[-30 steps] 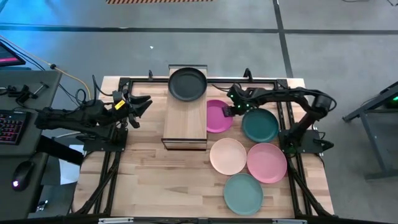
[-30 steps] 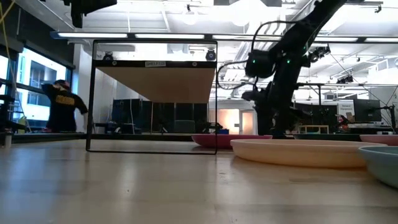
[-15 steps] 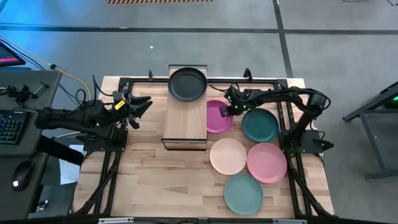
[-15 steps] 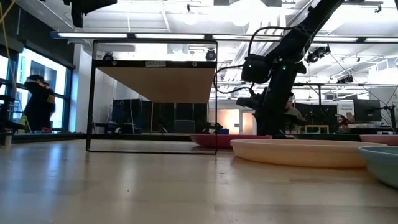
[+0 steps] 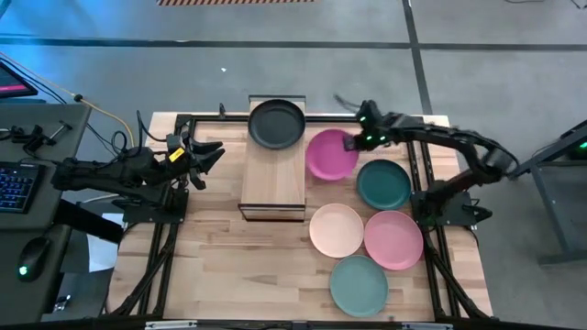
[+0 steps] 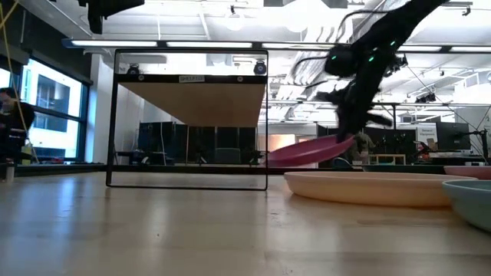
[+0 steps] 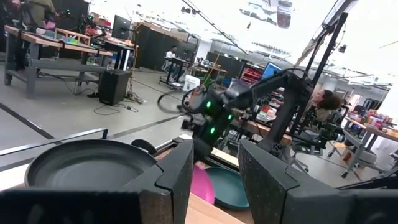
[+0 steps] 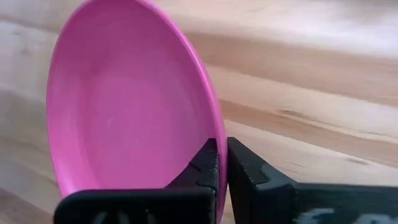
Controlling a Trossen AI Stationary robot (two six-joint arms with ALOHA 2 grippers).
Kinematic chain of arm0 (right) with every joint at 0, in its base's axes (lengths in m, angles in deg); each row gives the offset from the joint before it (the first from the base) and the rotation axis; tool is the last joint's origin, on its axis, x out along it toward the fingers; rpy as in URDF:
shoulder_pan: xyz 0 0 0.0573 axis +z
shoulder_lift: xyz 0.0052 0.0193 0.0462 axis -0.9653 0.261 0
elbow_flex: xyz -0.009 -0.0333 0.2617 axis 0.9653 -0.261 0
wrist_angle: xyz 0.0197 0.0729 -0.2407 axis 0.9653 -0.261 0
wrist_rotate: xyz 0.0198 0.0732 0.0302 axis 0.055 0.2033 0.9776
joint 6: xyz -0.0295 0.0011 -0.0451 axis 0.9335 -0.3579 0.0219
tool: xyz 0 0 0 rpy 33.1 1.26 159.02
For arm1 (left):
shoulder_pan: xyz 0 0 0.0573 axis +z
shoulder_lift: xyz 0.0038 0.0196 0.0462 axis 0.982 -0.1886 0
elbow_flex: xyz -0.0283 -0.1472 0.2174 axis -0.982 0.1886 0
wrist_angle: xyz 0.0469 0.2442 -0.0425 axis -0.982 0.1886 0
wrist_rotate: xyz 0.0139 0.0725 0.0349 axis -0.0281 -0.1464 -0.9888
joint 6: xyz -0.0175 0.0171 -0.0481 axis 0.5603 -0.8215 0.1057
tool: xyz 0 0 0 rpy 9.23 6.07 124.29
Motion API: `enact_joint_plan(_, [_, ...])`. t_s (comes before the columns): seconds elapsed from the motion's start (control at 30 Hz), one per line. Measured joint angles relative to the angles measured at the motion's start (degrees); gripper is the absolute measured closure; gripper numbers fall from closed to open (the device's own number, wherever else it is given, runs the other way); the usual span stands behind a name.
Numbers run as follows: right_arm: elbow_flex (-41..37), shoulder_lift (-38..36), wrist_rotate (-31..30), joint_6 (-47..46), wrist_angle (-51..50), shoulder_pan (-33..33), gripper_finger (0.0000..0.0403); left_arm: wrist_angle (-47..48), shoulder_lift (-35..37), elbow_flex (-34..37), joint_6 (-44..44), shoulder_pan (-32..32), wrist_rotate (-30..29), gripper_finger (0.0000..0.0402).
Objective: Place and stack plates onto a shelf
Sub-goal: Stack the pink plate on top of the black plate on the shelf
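Magenta plate (image 5: 331,154) lifted off the table, tilted, just right of the shelf (image 5: 272,171); right gripper (image 5: 353,142) pinches its far-right rim, jaws pressed on it. Dark grey-black plate (image 5: 276,124) sits on shelf's far end. Dark green (image 5: 383,184), cream (image 5: 337,229), pink (image 5: 393,239), light teal (image 5: 359,285) plates lie on table (image 5: 211,266). Left gripper (image 5: 207,154) hovers left of shelf, jaws spread, empty.

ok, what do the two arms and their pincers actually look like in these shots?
Both arms are dark, near-black jointed links with black cables looped along them. The left pincer has a yellow tag just behind it; its fingers are chunky, matte, squared blocks. The right pincer has green indicator lights glowing at the wrist; its fingers are flat, black, angular slabs.
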Motion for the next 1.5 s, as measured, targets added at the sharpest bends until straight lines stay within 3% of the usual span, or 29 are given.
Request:
enact_joint_plan(0.33, [-1.1,-15.1,-3.3,5.2,-13.3,-6.2,0.0403,0.4,0.0,0.0,0.0,0.0,-2.0,0.0284])
enact_joint_plan(0.47, [-4.6,-18.2,-2.9,2.7,-9.9,-6.5,0.0403,0.4,0.0,0.0,0.0,0.0,-2.0,0.0284])
enact_joint_plan(0.57, [-5.1,-20.0,2.6,0.1,-4.0,-7.6,0.0403,0.0,0.0,0.0,0.0,0.0,-2.0,0.0284])
enact_joint_plan(0.63, [-3.5,-21.0,5.1,-2.0,0.4,-8.2,0.0403,-0.1,0.0,0.0,0.0,0.0,-2.0,0.0284])
enact_joint_plan(0.77, [2.7,-21.6,4.6,-4.8,4.3,-8.8,0.0403,-0.1,0.0,0.0,0.0,0.0,-2.0,0.0284])
enact_joint_plan(0.93, [12.0,-16.2,4.4,-5.3,2.1,-5.0,0.0403,-0.1,0.0,0.0,0.1,0.0,-2.0,0.0284])
enact_joint_plan(1.2, [24.4,0.0,1.2,-6.7,5.2,4.8,0.0403,-0.1,0.0,0.0,0.1,0.0,-2.0,0.0284])
enact_joint_plan(1.5, [38.4,17.0,2.2,-7.4,5.8,7.3,0.0403,-0.1,0.0,0.0,0.1,0.0,-2.0,0.0284])
